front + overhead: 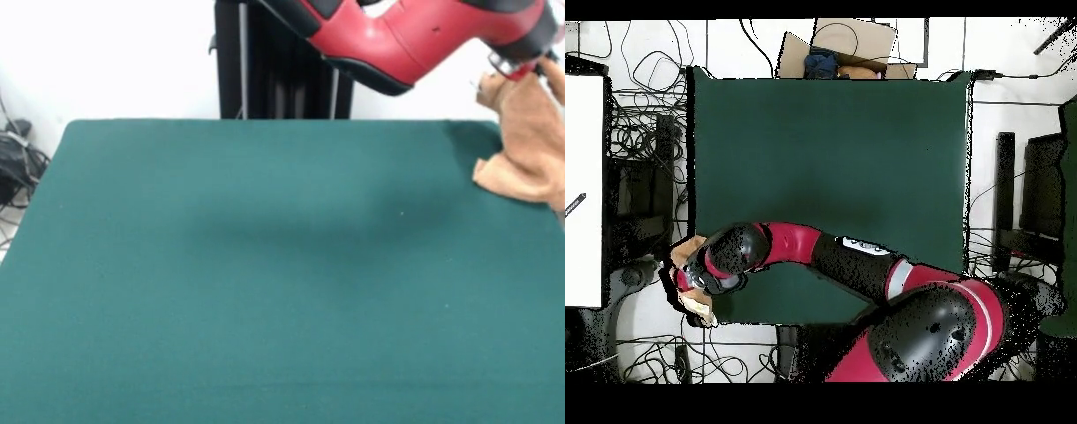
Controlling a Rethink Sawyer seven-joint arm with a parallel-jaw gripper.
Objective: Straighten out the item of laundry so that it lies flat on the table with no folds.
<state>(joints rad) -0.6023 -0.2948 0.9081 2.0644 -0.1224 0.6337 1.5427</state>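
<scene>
The table [265, 283] spreads wide under me, dark green cloth, nearly all of it bare. My arm [415, 35], red and black, reaches out low across it to one corner; from above it runs from my base out past the table's edge there.

At that corner hangs the towel [530, 141], light orange-tan terry, bunched into a narrow crumpled column. Its top is drawn up to my tool [521, 66], and its lower end slumps in a rumpled heap that touches the table right at the side edge, near the corner. In the overhead view only small bits of the towel [693, 300] show round my wrist, beside the table's edge and partly beyond it.

My tool [690, 282] is pinched on the upper end of the towel and carries most of its weight; the fingers themselves are hidden by cloth and wrist.

The towel is full of folds, with no flat face showing.
</scene>
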